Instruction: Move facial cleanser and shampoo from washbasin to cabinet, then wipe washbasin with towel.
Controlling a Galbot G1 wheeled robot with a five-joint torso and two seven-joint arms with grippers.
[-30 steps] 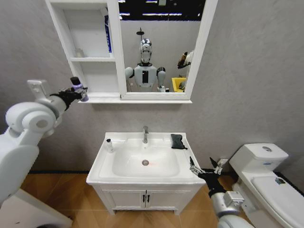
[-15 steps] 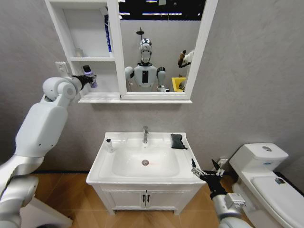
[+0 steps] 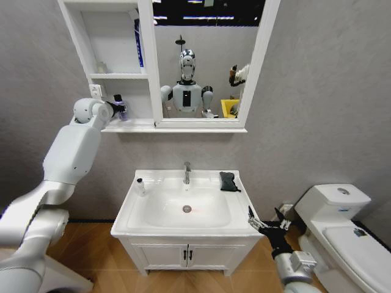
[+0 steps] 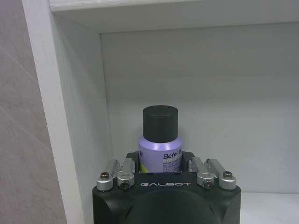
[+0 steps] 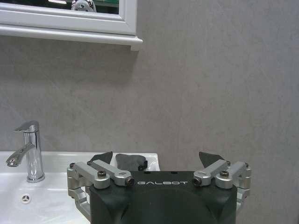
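The left pincer (image 3: 116, 108) sits at upper left of the head view, inside the lowest niche of the cabinet (image 3: 116, 61), clamped on a purple bottle (image 4: 160, 150) with a black cap. The bottle stands upright. The right pincer (image 3: 267, 224) waits at lower right, fingers apart, beside the washbasin (image 3: 244, 210). On the washbasin rim, a small white bottle (image 3: 140, 187) stands left of the tap (image 3: 187, 173); the towel (image 3: 228, 181) lies at the right rear corner.

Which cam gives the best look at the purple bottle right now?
Left wrist view: the purple bottle sits close up in the left gripper, black cap and label readable, inside the cabinet niche. Head view shows it small and far off. The right wrist view faces the washbasin instead.
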